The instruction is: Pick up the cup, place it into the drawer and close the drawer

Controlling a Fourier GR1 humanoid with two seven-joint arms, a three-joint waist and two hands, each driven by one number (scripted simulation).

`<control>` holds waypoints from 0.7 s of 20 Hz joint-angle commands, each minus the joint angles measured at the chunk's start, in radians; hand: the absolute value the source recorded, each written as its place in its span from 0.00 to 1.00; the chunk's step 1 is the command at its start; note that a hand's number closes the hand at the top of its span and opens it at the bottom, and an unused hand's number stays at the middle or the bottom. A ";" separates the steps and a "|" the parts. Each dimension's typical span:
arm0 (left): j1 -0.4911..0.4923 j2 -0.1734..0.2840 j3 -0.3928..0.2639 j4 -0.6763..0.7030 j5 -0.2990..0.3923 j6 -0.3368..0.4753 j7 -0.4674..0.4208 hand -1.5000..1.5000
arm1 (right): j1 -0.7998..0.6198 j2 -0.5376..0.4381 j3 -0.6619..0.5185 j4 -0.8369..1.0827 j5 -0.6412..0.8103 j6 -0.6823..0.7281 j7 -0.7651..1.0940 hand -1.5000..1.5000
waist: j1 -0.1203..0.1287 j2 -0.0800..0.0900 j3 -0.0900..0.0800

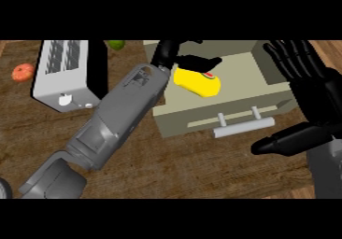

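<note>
The yellow cup, marked red and green, lies on its side inside the open beige drawer. My left hand hangs over the drawer's back left part, just above the cup. Its thumb lies along the cup's upper edge, and the cup is not between the thumb and the fingers. The left forearm crosses the counter diagonally and hides the drawer's left wall. The drawer's front panel carries a pale bar handle. My right hand stands open at the drawer's right side, fingers up, thumb low near the handle's right end.
A white toaster stands left of the drawer. An orange fruit lies at the far left, and a green fruit sits just right of the toaster's far end. A grey round object shows at the lower left corner.
</note>
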 commanded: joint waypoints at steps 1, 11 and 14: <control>0.014 0.000 0.024 -0.040 0.090 -0.008 -0.052 0.00 | -0.010 0.022 0.061 -0.004 -0.082 0.083 0.019 1.00 | -0.019 0.003 -0.001; 0.001 0.000 0.062 -0.071 0.215 0.025 -0.209 0.00 | 0.008 -0.173 0.228 -0.010 -0.047 0.358 0.146 1.00 | 0.063 -0.023 -0.002; -0.009 0.000 0.060 -0.050 0.241 0.049 -0.229 0.00 | 0.064 -0.176 0.285 -0.026 0.073 0.335 0.166 0.00 | 0.075 -0.026 -0.001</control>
